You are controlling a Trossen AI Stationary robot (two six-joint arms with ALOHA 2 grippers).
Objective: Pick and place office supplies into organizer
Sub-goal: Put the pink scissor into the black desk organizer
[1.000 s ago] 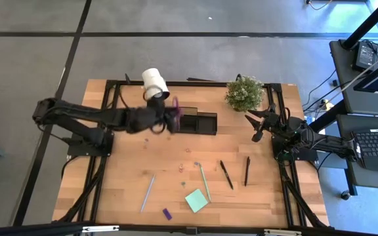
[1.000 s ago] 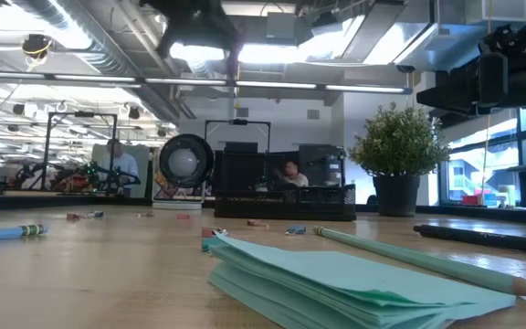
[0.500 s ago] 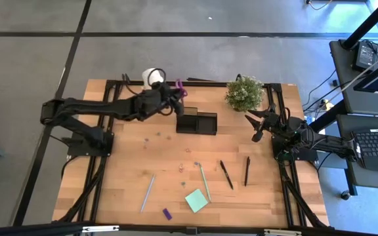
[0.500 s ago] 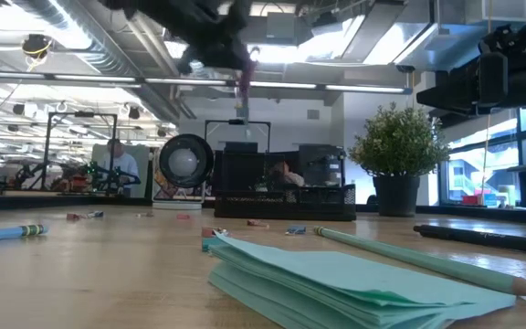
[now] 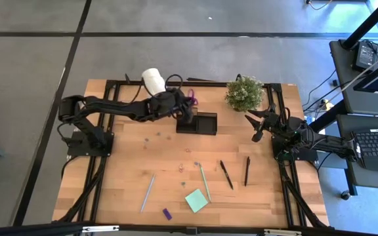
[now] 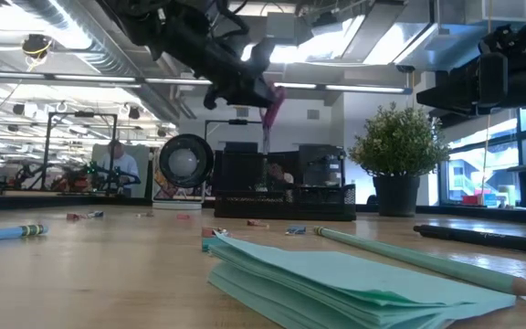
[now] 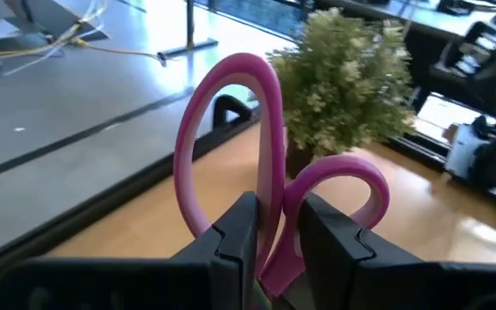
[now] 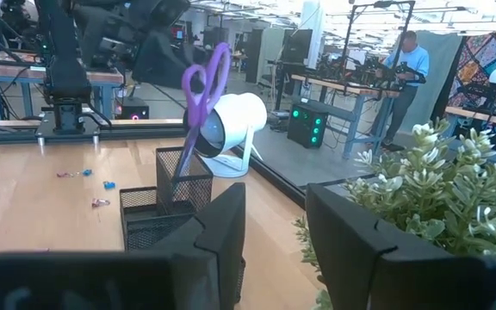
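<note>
My left gripper (image 5: 183,109) is shut on the purple-handled scissors (image 5: 190,99) and hovers over the taller section of the black mesh organizer (image 5: 199,122). In the right wrist view the scissors (image 8: 196,95) stand blades down, and their tips reach that section's top (image 8: 176,172). Two black pens (image 5: 226,174), a pale green pen (image 5: 204,181), a grey-blue pen (image 5: 148,192), the mint sticky pad (image 5: 196,200) and a tiny purple piece (image 5: 167,214) lie flat on the table. My right gripper (image 5: 258,128) waits open near the table's right edge. My left gripper (image 7: 272,226) pinches the scissors between its two fingers just below the spot where the two handle loops meet (image 7: 271,207). The fingers (image 7: 238,234) reach in from the table's left. The scissors are clear of the table, handles up and blades hanging down (image 6: 266,137) toward the organizer.
A white lamp (image 5: 153,80) stands at the far edge, just left of my left gripper. A small green plant (image 5: 244,93) sits to the right of the organizer. Small coloured bits (image 5: 156,136) are scattered mid-table. Bare wood lies along the table's left side.
My left gripper has carried the scissors toward the table's right, from beside the white lamp to above the organizer's taller section. It first rose toward the far edge, then came down. The scissors have turned with it and now hang blades down, lower than before.
</note>
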